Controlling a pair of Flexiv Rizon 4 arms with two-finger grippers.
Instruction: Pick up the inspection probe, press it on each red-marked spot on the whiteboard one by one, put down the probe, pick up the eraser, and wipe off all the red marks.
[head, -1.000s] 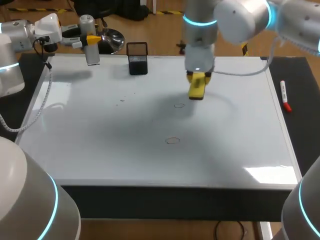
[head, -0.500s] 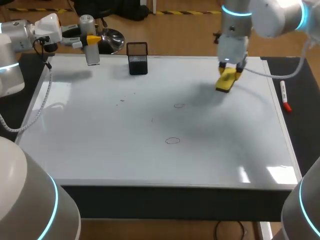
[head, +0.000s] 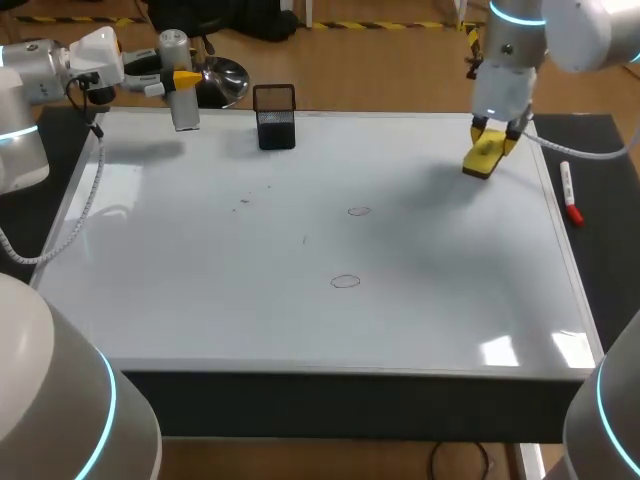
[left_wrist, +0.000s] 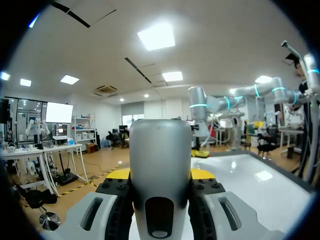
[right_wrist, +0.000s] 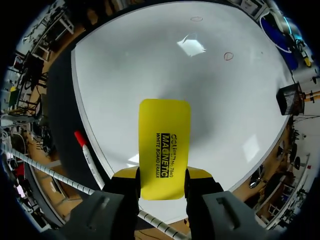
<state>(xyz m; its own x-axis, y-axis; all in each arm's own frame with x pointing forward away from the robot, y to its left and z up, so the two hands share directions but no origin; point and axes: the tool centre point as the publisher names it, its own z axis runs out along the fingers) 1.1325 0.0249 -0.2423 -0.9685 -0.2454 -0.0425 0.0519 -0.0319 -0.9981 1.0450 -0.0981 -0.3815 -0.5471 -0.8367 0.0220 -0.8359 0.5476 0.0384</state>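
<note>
Eraser (head: 481, 158) pinched in right hand (head: 491, 141), seemingly just above far right corner of whiteboard (head: 300, 250).
Left hand (head: 178, 80) clamps probe (head: 184, 110) upright at its far left edge.

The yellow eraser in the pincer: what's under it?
Only bare whiteboard shows around the eraser, held by the right pincer near the board's far right corner. The patch directly beneath is covered.

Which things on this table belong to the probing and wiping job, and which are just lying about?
Job: inspection probe, held by the left gripper; yellow eraser, held by the right gripper; whiteboard; two red circle marks.
Lying about: black mesh holder at the board's far edge; red-capped marker beside the board.
</note>
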